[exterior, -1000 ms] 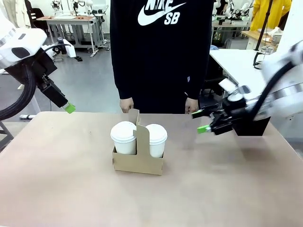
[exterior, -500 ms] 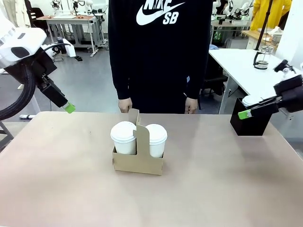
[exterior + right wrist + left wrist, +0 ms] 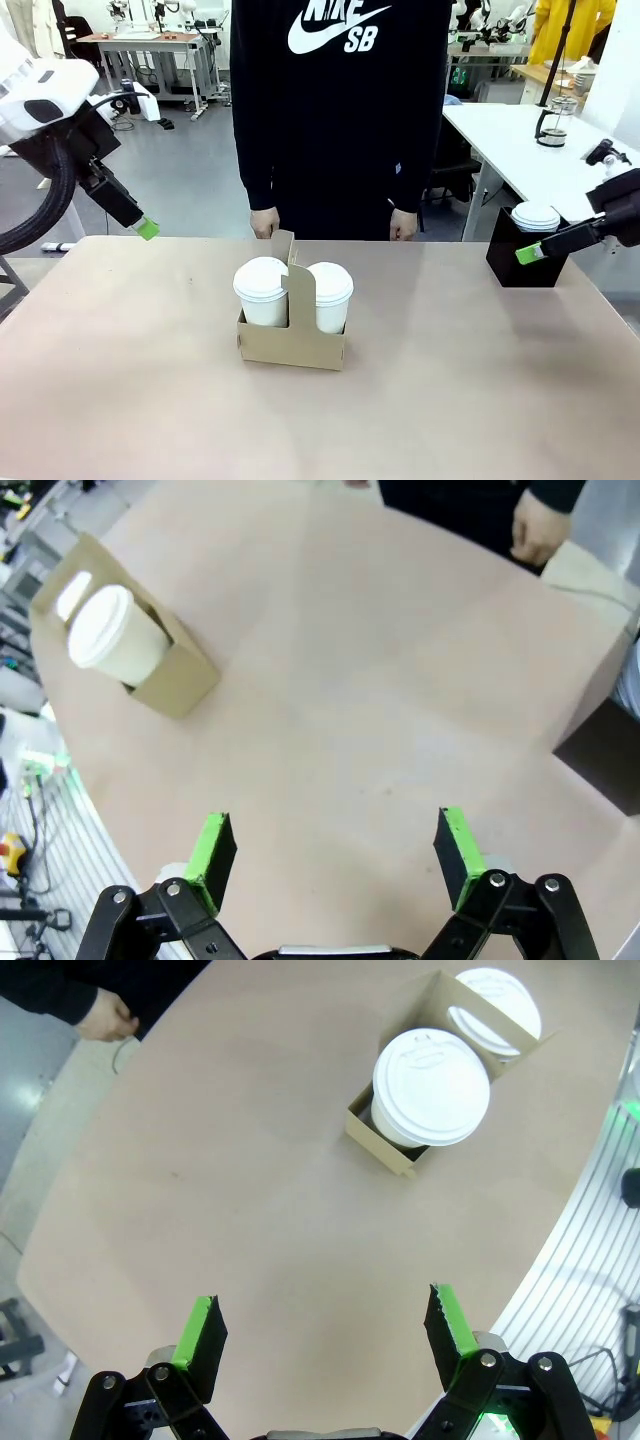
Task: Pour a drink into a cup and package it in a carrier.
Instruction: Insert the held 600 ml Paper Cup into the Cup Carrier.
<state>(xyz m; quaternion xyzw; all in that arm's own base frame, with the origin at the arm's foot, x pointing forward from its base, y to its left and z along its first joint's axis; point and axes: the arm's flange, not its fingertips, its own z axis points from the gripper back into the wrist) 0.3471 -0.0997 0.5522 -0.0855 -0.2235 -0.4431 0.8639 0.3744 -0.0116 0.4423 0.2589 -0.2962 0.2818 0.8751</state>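
A lab room with a grey floor and other benches lies beyond the tan worktop [image 3: 140, 400], whose surface is matt and plain. A person in a black hoodie [image 3: 340, 100] stands at the far edge, both hands hanging just above it.

Near the middle of the worktop stands the carrier [image 3: 292, 340] — brown cardboard, upright, its long axis running left to right across the front view, the centre handle tab rising straight up between the slots. Each slot holds a cup: the left cup [image 3: 262, 290] and the right cup [image 3: 329, 293], both upright and capped with white lids.

At the far right a black box [image 3: 525, 268] sits on the worktop with a white lid [image 3: 536, 216] showing at its top; a glass pot [image 3: 552, 122] stands on a white table behind.

The left end effector [image 3: 325, 1330] hangs above the worktop's left side, jaws spread wide and empty. The right end effector [image 3: 335, 855] — also wide and empty — is over the right edge, near the black box.
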